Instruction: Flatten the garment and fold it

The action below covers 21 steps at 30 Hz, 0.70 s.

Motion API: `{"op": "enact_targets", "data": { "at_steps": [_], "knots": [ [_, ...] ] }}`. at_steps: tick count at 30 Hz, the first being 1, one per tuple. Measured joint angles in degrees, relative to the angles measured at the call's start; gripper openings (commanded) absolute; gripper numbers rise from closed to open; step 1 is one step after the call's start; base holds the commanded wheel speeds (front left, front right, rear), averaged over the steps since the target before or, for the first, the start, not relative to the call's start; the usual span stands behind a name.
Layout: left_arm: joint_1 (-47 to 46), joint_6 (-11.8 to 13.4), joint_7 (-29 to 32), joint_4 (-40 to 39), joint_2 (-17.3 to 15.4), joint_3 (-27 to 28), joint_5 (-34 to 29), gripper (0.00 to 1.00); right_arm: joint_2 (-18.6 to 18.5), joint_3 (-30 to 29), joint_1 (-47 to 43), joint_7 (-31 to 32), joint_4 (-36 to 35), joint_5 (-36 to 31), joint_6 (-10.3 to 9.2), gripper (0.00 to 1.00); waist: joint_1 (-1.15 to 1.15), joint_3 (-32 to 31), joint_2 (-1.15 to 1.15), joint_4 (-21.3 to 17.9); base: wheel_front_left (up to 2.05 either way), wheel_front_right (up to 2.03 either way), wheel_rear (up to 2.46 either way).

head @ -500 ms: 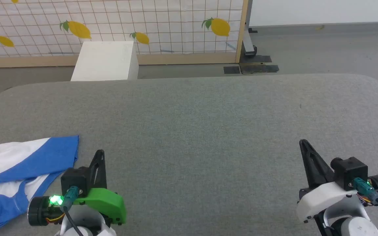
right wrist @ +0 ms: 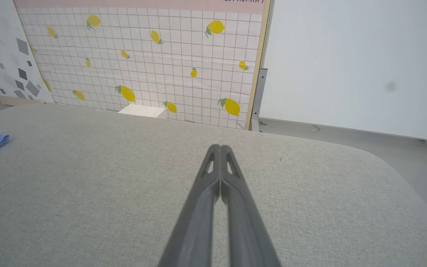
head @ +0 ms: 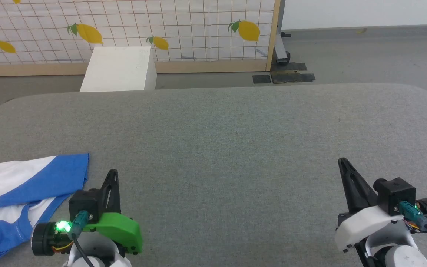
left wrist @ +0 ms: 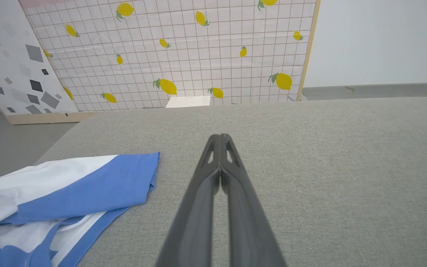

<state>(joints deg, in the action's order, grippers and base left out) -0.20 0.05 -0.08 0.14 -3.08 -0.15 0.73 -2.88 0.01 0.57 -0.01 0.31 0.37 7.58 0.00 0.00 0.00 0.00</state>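
Two pincers rest at the bottom of the head view, and both are closed on nothing. The left pincer (head: 113, 174) is at the lower left and the right pincer (head: 343, 163) at the lower right; in each wrist view the two fingers are pressed together. The garment (head: 24, 185) lies crumpled at the far lower left of the head view, on the left end of the grey counter (head: 235, 141), and part of it runs out of the frame. Its blue part is near the left pincer but does not touch it.

I judge that the flattening is not yet begun. For the next move you need to open the left pincer, bring it to the blue edge, and draw the cloth toward the middle of the counter, where the right pincer can also reach it. I see nothing between the left pincer and the cloth. Behind the counter, in the upper left of the frame, a white box (head: 119, 68) and a panel with lemons (head: 184, 33) stand well apart from the work.
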Motion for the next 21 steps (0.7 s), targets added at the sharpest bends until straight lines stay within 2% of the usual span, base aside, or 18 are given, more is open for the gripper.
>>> {"op": "enact_targets", "data": {
  "at_steps": [21],
  "knots": [
    [0.0,0.0,0.0,0.0,0.0,0.0,0.0,0.0,0.0,0.0,0.0,0.0,0.0,0.0,0.0,0.0,0.0,0.0,0.0,0.0,0.0,0.0,0.0]
  ]
}}
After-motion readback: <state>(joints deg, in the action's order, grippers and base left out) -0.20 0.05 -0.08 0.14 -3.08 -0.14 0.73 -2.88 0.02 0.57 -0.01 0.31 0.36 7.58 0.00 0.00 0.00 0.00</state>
